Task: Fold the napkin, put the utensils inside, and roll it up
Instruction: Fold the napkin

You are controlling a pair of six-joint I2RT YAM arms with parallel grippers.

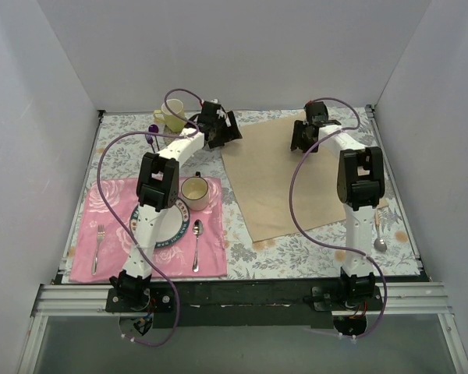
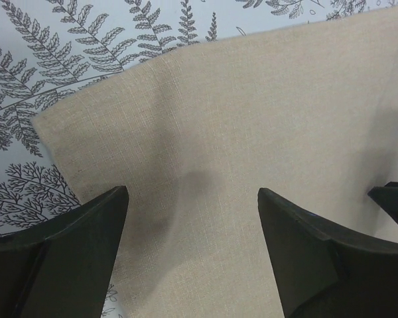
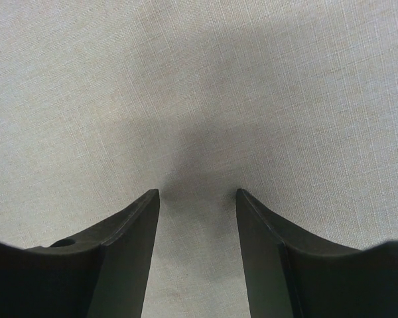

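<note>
Two empty grippers, the left open and the right half open, hung over the far edge of the beige napkin (image 1: 288, 187): left gripper (image 1: 222, 128) by its left corner, right gripper (image 1: 306, 134) further along. The napkin lay flat, its long side running back toward me.

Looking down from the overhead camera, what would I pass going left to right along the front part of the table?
Fork → plate → spoon, all three on the pink mat → beige napkin → another spoon at the far right.
</note>
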